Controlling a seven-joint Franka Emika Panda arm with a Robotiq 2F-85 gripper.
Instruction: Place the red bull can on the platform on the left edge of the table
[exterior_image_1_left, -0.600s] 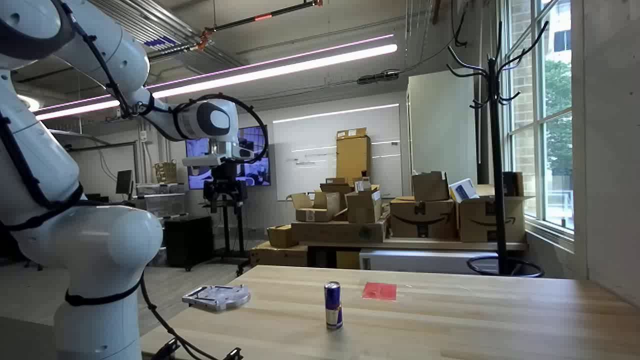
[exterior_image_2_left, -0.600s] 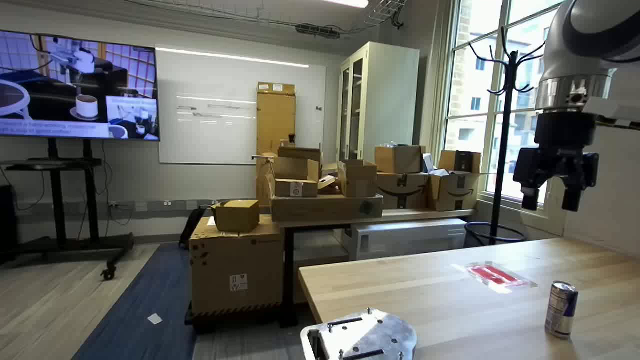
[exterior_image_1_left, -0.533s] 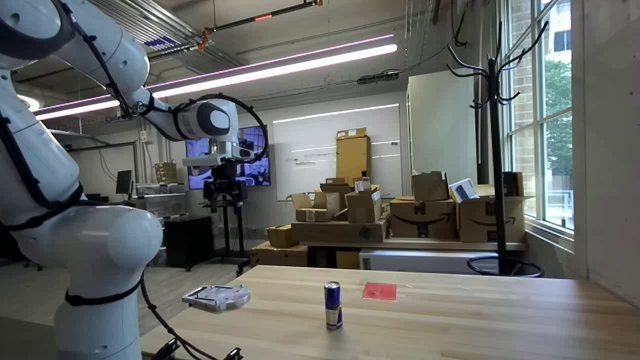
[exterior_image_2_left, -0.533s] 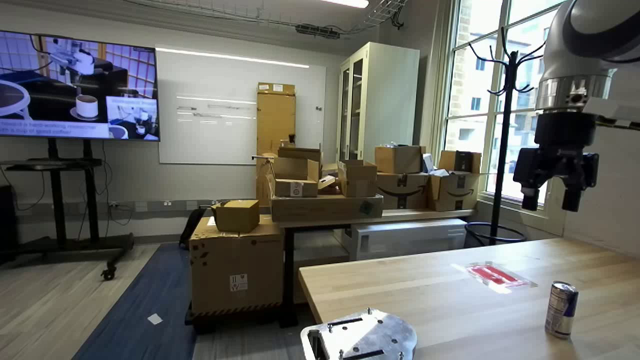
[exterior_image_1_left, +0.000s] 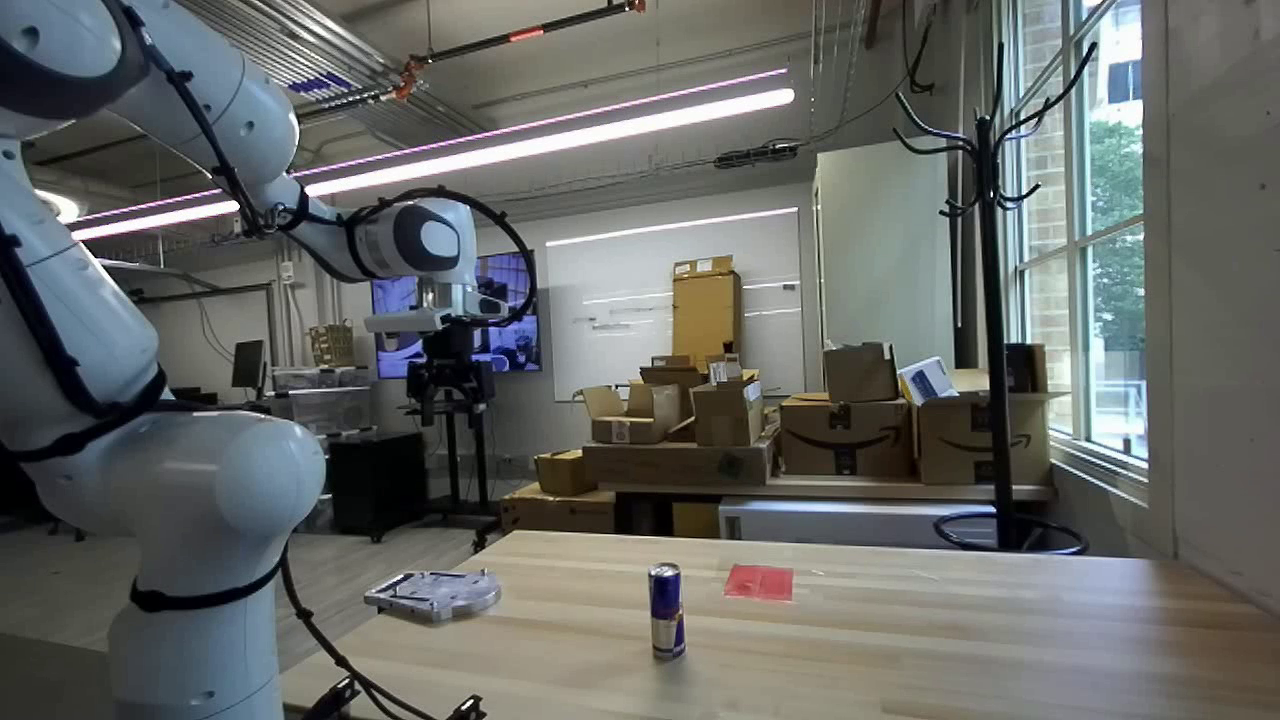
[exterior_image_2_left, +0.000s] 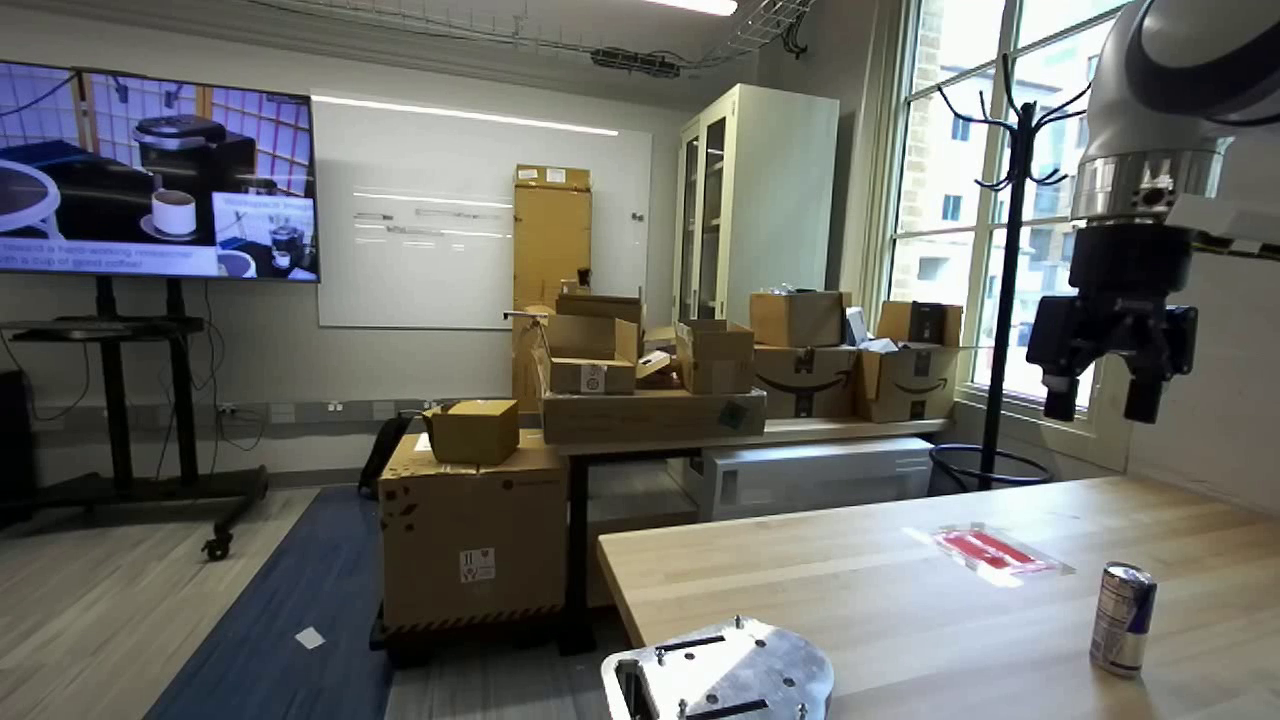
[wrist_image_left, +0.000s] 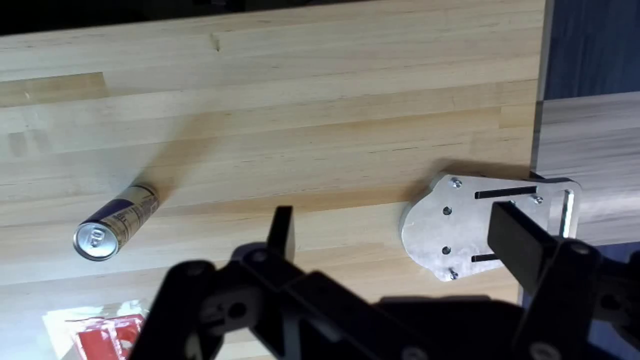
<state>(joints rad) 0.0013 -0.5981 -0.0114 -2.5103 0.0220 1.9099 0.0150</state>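
Note:
The red bull can (exterior_image_1_left: 667, 612), slim and dark blue with a silvery part, stands upright on the light wooden table (exterior_image_1_left: 900, 640). It also shows in an exterior view (exterior_image_2_left: 1122, 620) and at the left of the wrist view (wrist_image_left: 117, 220). The platform (exterior_image_1_left: 435, 594) is a low whitish-grey metal plate with slots and screws at the table's edge. In the wrist view (wrist_image_left: 430, 230) its slotted end reaches past that edge, and a finger hides part of it. My gripper (exterior_image_1_left: 453, 410) is high above the table, open and empty, its fingers wide apart in the wrist view (wrist_image_left: 395, 237).
A small flat red piece (exterior_image_1_left: 758, 582) lies on the table behind the can. A dark cable with clips (exterior_image_1_left: 370, 690) runs by the robot's base. Cardboard boxes (exterior_image_2_left: 655, 415) stand on another table behind. A coat stand (exterior_image_1_left: 995, 330) is near the window.
The arm, the can and the platform have not moved. Only the picture on the wall screen differs.

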